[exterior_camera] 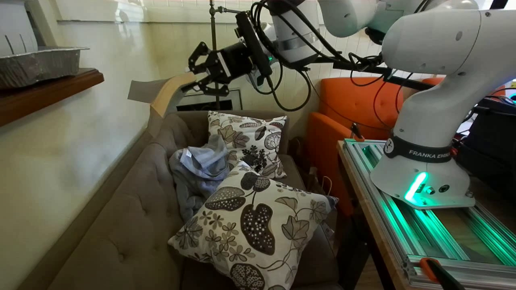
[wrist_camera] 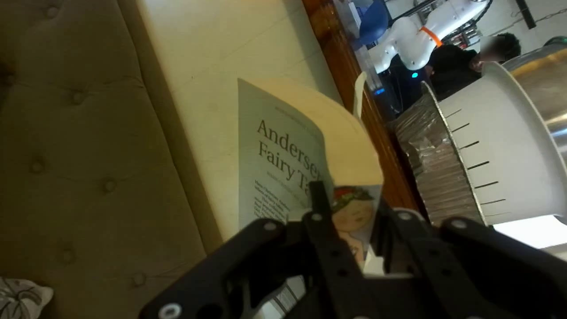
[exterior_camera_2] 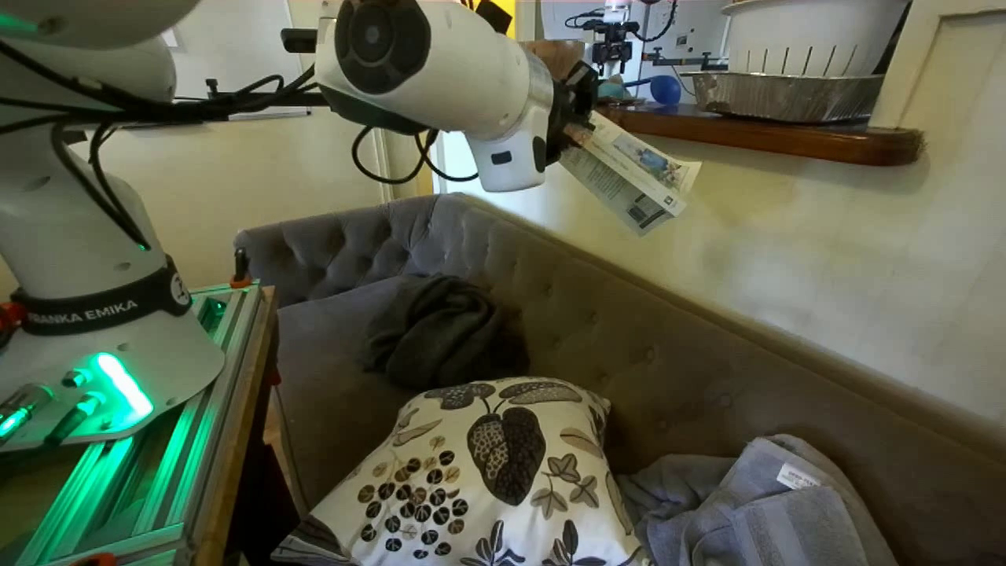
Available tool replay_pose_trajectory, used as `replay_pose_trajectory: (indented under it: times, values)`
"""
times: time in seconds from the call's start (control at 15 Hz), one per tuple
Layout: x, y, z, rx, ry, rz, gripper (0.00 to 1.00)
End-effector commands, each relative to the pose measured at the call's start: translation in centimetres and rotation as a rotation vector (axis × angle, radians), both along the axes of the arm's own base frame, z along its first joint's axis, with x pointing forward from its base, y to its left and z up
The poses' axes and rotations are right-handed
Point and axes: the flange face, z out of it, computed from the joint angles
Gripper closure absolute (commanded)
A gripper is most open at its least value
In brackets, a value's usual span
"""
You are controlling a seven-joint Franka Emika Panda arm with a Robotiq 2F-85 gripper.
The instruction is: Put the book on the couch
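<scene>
The black, jointed hand [wrist_camera: 350, 195] grips the book [wrist_camera: 301, 150] in mid-air, its straight fingers [wrist_camera: 325, 226] standing either side of the thin paper. Splayed open, the book juts out ahead of the hand: one grey-green page [wrist_camera: 270, 173] bears the lettering "Andersen" and "Fairy", a buff sheet [wrist_camera: 354, 146] bows away in a smooth curve, and a drawn face [wrist_camera: 354, 215] shows between the fingers. Below the hand spreads the couch [exterior_camera: 133, 217], taupe fabric dimpled with round buttons. On it, also lower than the hand, lie a crumpled blue-grey towel [exterior_camera: 205, 161], a plump leaf-printed pillow [exterior_camera: 262, 225] and a second such pillow [exterior_camera: 250, 139]; in an exterior view a dark, heaped cloth [exterior_camera_2: 440, 330] lies there too. Beyond the book from the hand runs a reddish-brown wooden shelf [exterior_camera_2: 802, 141] with a crinkled foil tray [exterior_camera_2: 794, 98] and a white, slotted tub [exterior_camera_2: 809, 31]; whether the tub stands in or behind the tray I cannot tell. On the opposite side of the hand stand an orange armchair [exterior_camera: 354, 98] and a wooden bench [exterior_camera: 365, 201] topped with straight metal rails [exterior_camera: 471, 270].
</scene>
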Motion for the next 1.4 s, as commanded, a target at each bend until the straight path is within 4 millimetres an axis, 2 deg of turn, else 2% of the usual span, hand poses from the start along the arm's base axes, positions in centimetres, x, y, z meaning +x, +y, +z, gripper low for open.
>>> replay_pose_trajectory:
  times: [0.0,0.07,0.13,0.67,0.87,0.93,1.0,1.07,1.2,1.33]
  values:
    - [0.0,0.0,0.0,-0.004,-0.001,0.003,0.76]
    - [0.1,0.1,0.1,-0.007,-0.002,0.005,0.76]
    - [0.1,0.1,0.1,-0.008,-0.002,0.005,0.94]
    - [4.9,-5.9,-6.5,-0.195,-0.163,-0.197,0.94]
    - [7.7,-7.3,-7.5,-0.225,-0.282,-0.21,0.94]
    - [8.6,-7.2,-3.2,-0.227,-0.314,-0.191,0.94]
    - [9.3,-7.0,-2.6,-0.228,-0.36,-0.184,0.94]
    - [7.5,-7.1,-5.6,-0.236,-0.284,-0.195,0.76]
    - [8.7,-6.9,-3.6,-0.236,-0.33,-0.191,0.76]
    - [9.0,-6.7,-3.1,-0.238,-0.339,-0.187,0.76]
